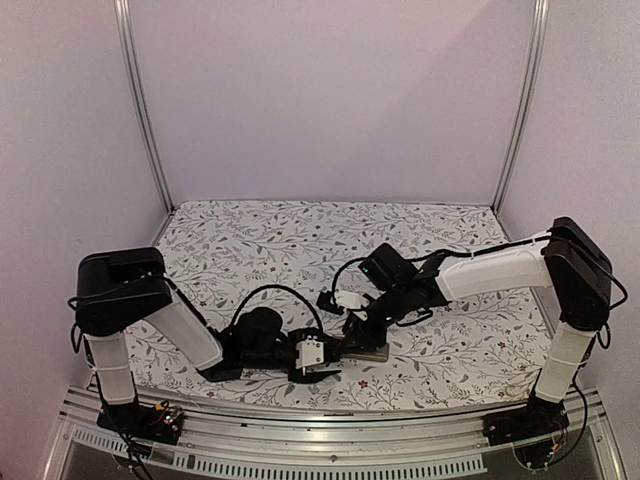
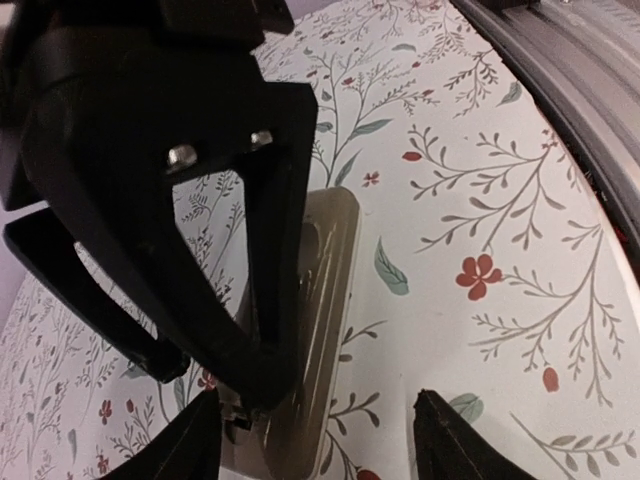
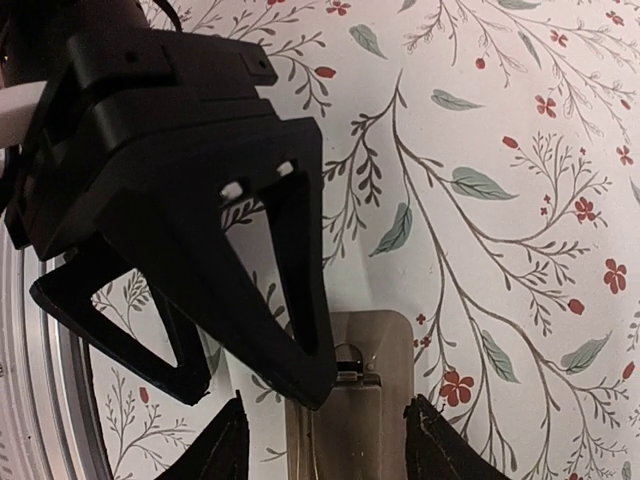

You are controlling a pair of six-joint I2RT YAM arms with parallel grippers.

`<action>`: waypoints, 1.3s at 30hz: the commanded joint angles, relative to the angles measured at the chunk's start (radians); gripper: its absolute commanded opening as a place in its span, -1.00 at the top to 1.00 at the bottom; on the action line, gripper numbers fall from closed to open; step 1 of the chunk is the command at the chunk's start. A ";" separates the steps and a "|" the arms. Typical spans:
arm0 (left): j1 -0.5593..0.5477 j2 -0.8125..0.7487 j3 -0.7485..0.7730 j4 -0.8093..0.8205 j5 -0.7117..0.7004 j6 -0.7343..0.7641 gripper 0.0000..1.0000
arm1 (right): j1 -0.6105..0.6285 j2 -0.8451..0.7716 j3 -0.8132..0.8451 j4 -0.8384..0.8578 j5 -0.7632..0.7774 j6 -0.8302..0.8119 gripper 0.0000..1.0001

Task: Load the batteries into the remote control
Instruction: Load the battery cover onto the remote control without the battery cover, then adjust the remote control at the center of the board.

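The left gripper (image 2: 318, 432) reaches in from 9 o'clock and lies low at about 6 o'clock on the flowered bench (image 1: 250, 240), close to the near edge. Its jaws stand wide, one on each side of the near end of the remote control (image 2: 322, 300). The jaw on the 3 o'clock side is plainly clear of the casing and the other sits just beside it, so nothing is clamped.

The remote control lies flat with its grey-tan back up, between the two arms. Its ribbed back looks unbroken, so the cover seems to be on. At one end there is a notch with a small metal clip (image 3: 348, 368). No batteries can be made out in any view.

The right gripper (image 3: 325, 438) comes in from 3 o'clock over the same handset. Its jaws are partly open and straddle the casing, with a gap on one side and the other tip at the casing's edge. They hold nothing.

The step in hand appears to be getting the battery bay open.
- **Hold:** one pair of jaws should close squarely on the long edges, so the slim casing does not spin on the cloth.
- **Cover:** the other pair should work at the clip end, pushing along the ribs rather than pressing down.
- **Clearance:** the two sets of fingers crowd each other closely, so only one arm should move at a time.
- **Batteries:** they are best fetched only once the bay is open.
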 commanded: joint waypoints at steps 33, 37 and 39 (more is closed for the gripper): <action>0.144 0.037 0.141 -0.300 0.141 -0.145 -0.41 | -0.106 -0.478 -0.227 -0.053 0.335 0.962 -0.07; 0.140 0.032 0.136 -0.304 0.148 -0.148 -0.28 | -0.107 -0.472 -0.226 -0.052 0.330 0.957 -0.07; 0.134 0.035 0.139 -0.309 0.143 -0.154 -0.22 | -0.107 -0.466 -0.226 -0.052 0.325 0.955 -0.06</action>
